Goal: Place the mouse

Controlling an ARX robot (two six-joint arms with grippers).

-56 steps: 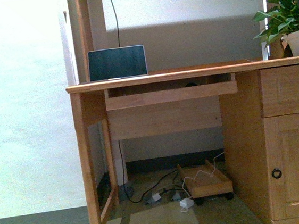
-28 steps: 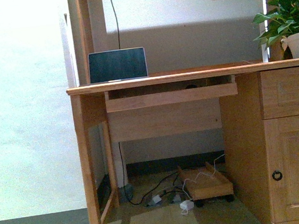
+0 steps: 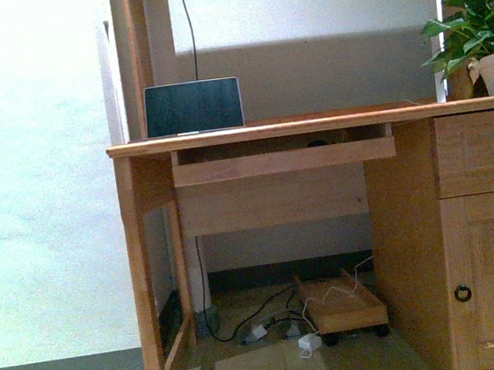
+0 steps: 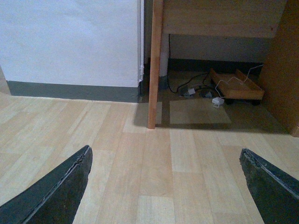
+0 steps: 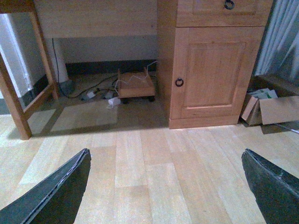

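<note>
A small dark rounded hump, most likely the mouse (image 3: 318,142), peeks over the front rail of the pull-out tray (image 3: 283,160) under the wooden desk top (image 3: 311,124); most of it is hidden. Neither arm shows in the front view. My left gripper (image 4: 165,150) hangs open over bare floorboards, in front of the desk's left leg (image 4: 154,70), with nothing between its dark fingers (image 4: 56,191). My right gripper (image 5: 166,151) is also open and empty above the floor, in front of the desk's cupboard door (image 5: 212,74).
A dark laptop screen (image 3: 193,107) stands at the desk's back left, a potted plant (image 3: 478,28) at the right. Under the desk are cables and a small wheeled wooden tray (image 3: 341,303). Cardboard pieces (image 5: 271,108) lie on the floor right of the cupboard.
The desk has grown slightly larger in the front view and its right side has slid a little rightward, as if the robot's body came closer. Nothing on the desk moved.
</note>
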